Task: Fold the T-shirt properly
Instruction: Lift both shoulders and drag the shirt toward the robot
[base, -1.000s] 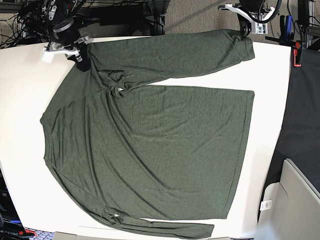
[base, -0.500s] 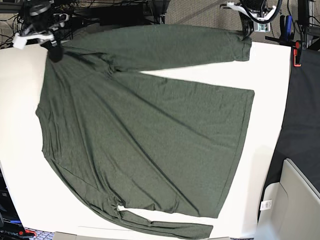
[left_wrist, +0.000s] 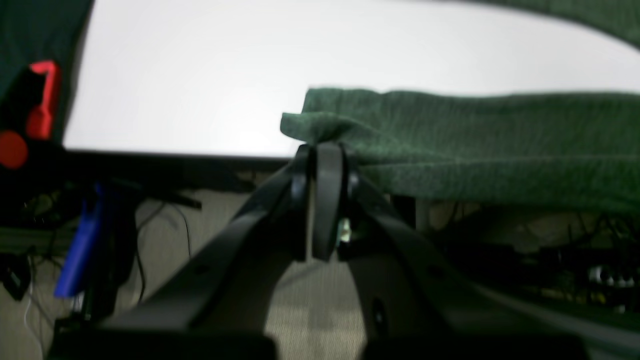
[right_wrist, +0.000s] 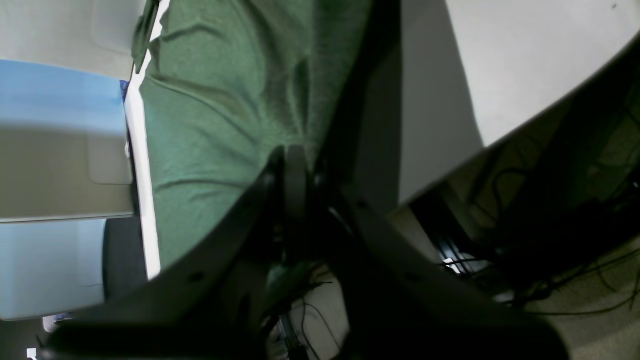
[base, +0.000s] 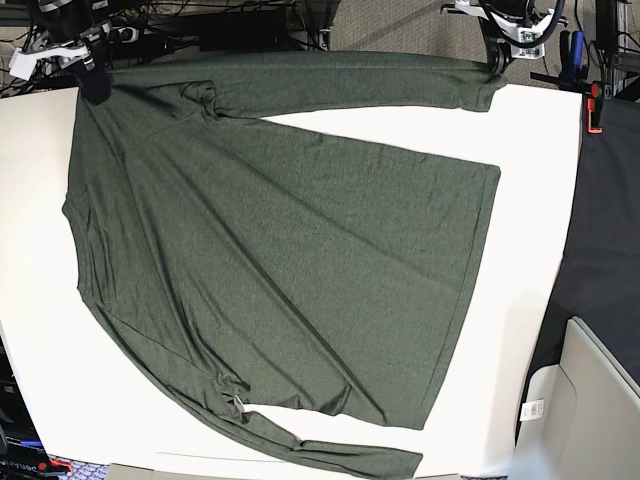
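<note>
white table (base: 540, 260), t-shirt (base: 280, 250) pinched by left gripper (left_wrist: 325, 155) and right gripper (right_wrist: 295, 165).

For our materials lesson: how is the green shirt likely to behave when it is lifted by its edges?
The T-shirt is probably floppy: it creases where the left gripper pinches its cuff. It likely sags between holds, as the sleeve droops past the table edge. The right gripper pulls diagonal wrinkles into it, suggesting thin, light knit.

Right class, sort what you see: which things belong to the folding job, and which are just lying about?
Job:
- shirt
- left gripper, pinching the cuff
- right gripper, pinching the shoulder
- table

Lying about:
- red clamp
- blue clamp
- floor cables
</note>
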